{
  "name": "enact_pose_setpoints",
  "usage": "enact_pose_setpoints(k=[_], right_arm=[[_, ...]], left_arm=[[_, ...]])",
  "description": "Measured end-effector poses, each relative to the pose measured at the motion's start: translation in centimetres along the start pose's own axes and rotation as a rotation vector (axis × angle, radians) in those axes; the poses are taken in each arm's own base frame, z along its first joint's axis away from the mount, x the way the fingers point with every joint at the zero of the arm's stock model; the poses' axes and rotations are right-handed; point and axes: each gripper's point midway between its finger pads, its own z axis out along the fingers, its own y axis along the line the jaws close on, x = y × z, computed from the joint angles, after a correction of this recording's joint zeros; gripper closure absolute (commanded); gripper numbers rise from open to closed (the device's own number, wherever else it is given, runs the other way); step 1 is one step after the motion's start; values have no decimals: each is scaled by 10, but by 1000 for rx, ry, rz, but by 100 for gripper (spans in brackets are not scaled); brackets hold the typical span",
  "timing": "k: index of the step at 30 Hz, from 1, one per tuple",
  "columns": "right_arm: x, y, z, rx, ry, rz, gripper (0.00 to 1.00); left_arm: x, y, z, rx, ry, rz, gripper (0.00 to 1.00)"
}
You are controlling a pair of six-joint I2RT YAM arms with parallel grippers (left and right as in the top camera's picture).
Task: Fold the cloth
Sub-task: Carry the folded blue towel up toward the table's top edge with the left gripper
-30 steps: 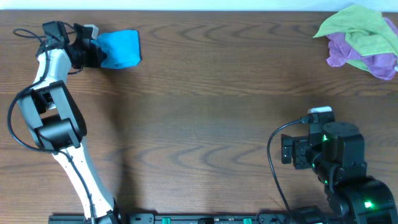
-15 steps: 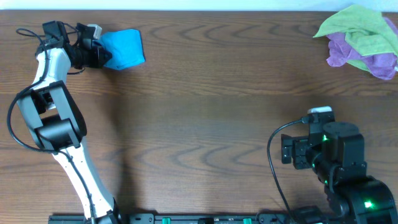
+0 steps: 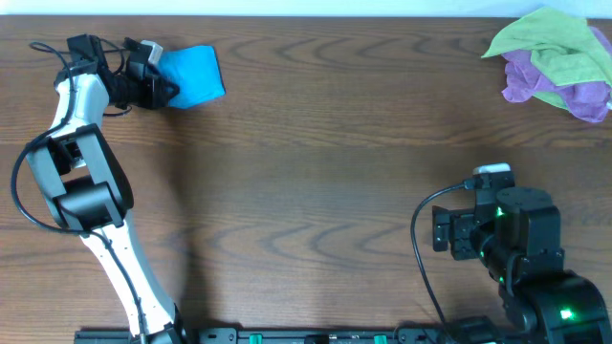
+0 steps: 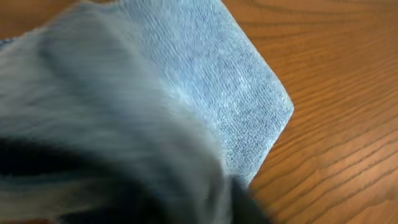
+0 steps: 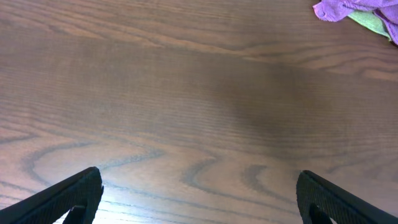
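Observation:
The blue cloth [image 3: 198,75] lies folded small at the table's far left. My left gripper [image 3: 159,88] is at its left edge and is opening. In the left wrist view the blue cloth [image 4: 205,74] fills most of the frame, and a blurred fold of it hides the fingers. My right gripper [image 3: 449,232] is open and empty over bare wood at the lower right, far from the cloth. Its two fingertips stand wide apart in the right wrist view [image 5: 199,199].
A pile of green and purple cloths [image 3: 555,59] sits at the far right corner and shows in the right wrist view [image 5: 357,11]. The brown wooden table [image 3: 316,172] spans the view. The left arm [image 3: 81,172] stretches along the left side.
My left gripper and the blue cloth have shifted a little to the right together. The right arm has not moved.

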Motion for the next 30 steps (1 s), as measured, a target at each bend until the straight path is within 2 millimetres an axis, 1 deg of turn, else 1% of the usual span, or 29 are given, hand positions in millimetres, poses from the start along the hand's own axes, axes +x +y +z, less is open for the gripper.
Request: enact_pose_setpoints(k=[4, 5, 7, 9, 11, 14, 16, 17, 19, 20, 21, 22, 23, 27, 30], right_arm=[[0, 0, 0, 0, 0, 0, 1], [0, 0, 0, 0, 0, 0, 1], [0, 0, 0, 0, 0, 0, 1], [0, 0, 0, 0, 0, 0, 1], [0, 0, 0, 0, 0, 0, 1], [0, 0, 0, 0, 0, 0, 1], [0, 0, 0, 0, 0, 0, 1], [0, 0, 0, 0, 0, 0, 1], [0, 0, 0, 0, 0, 0, 1], [0, 0, 0, 0, 0, 0, 1], [0, 0, 0, 0, 0, 0, 1], [0, 0, 0, 0, 0, 0, 1], [0, 0, 0, 0, 0, 0, 1], [0, 0, 0, 0, 0, 0, 1], [0, 0, 0, 0, 0, 0, 1]], left_arm=[[2, 12, 0, -71, 22, 1, 5], [3, 18, -2, -106, 35, -8, 5], [1, 24, -5, -138, 44, -14, 5], [-8, 29, -13, -172, 41, -23, 5], [-22, 28, -24, -186, 35, -25, 5], [-41, 24, -39, -191, 17, -18, 5], [-54, 17, -48, -178, 0, -15, 5], [-62, 10, -53, -158, -10, -16, 14], [-70, -1, -58, -122, -22, -26, 51], [-73, -7, -59, -101, -25, -22, 63], [-75, -14, -59, -80, -29, -22, 70], [-77, -20, -57, -59, -30, -25, 80], [-77, -26, -54, -39, -25, -26, 94], [-75, -58, -37, 30, 17, -16, 94], [-73, -84, -20, 57, 67, 4, 94]])
